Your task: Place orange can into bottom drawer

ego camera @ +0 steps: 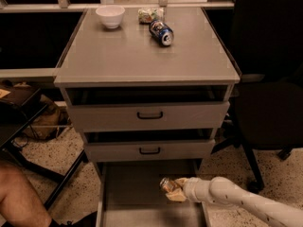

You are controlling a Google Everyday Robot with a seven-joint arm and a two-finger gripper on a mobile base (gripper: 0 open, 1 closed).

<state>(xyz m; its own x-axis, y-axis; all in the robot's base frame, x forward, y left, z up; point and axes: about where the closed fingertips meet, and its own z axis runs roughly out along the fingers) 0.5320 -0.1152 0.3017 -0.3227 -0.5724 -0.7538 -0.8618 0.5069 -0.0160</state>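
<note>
The orange can is small, shiny and golden-orange. It lies on its side in my gripper, just above the grey floor of the bottom drawer. That drawer is pulled out wide below the two black-handled drawers. My gripper is shut on the can over the drawer's right half. My white arm reaches in from the lower right.
On the cabinet top are a white bowl, a dark blue can on its side and a pale crinkly packet. A black chair stands to the right. A person's knee is at the lower left.
</note>
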